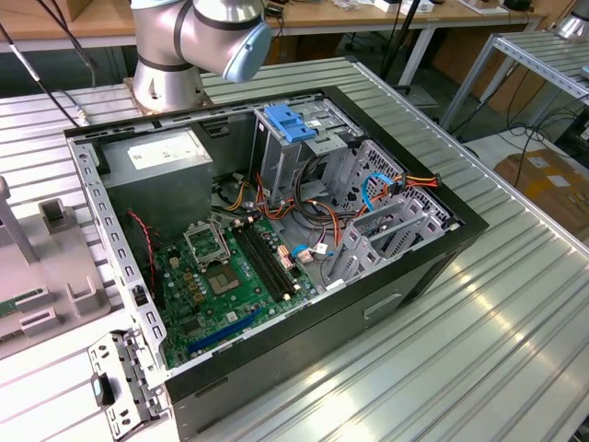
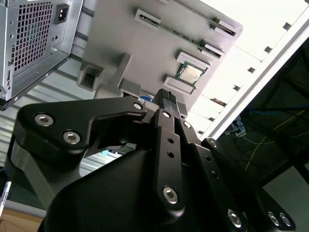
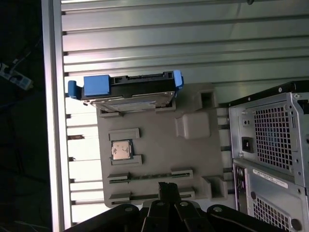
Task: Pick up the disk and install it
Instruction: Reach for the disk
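Black gripper (image 3: 167,186), fingers closed on nothing, hovers over a grey tray (image 3: 193,154); disk (image 3: 128,92) stands on edge at the tray's rim.

My arm (image 1: 207,32), silver with a pale blue joint cap (image 1: 247,51), standing on its round base (image 1: 166,87) on the worktop (image 1: 460,322), my black jaws pointed down at the worktop in both wrist views

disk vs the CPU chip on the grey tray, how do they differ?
The disk is larger, stands on edge and carries blue rails; the CPU chip is small, square and lies flat in a recess. Both sit on the grey tray.
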Available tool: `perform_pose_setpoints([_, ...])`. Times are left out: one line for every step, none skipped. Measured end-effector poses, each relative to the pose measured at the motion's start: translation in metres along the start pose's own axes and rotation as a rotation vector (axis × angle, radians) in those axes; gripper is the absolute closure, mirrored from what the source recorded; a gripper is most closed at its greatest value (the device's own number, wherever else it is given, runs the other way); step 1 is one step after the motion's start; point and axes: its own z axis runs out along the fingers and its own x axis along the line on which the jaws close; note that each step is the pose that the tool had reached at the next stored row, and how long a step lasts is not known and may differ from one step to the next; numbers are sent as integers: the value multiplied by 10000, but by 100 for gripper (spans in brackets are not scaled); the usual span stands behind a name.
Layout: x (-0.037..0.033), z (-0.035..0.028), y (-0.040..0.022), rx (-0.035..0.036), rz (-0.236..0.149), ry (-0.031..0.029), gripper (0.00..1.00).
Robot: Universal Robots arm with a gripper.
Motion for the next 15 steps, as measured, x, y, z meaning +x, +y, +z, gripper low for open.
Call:
perform_pose_setpoints([7,1,-1,0,-1,-1,89])
perform_pose_setpoints([9,2,-1,-1,-2,-1,89])
perform_pose_setpoints([13,4,0,0,-1,-1,89])
perform_pose_setpoints([18,5,0,0,0,-1,89])
perform_pose_setpoints([21,7,0,0,0,-1,89])
perform_pose_setpoints([28,8,2,0,0,0,89])
perform_pose_setpoints([32,9,4,1,-1,0,89])
perform_pose_setpoints([39,11,10,1,0,1,89])
perform_pose_setpoints([43,14,16,0,0,0,89])
perform_pose_setpoints([46,15,24,0,-1,0,89])
perform_pose_setpoints([50,18,39,1,-1,0,89])
perform_pose_setpoints([53,20,51,0,-1,-1,89])
perform_pose_setpoints([57,22,70,0,-1,-1,89])
perform_pose_setpoints([61,24,86,1,-1,0,89])
perform_pose_setpoints([64,26,100,0,-1,0,89])
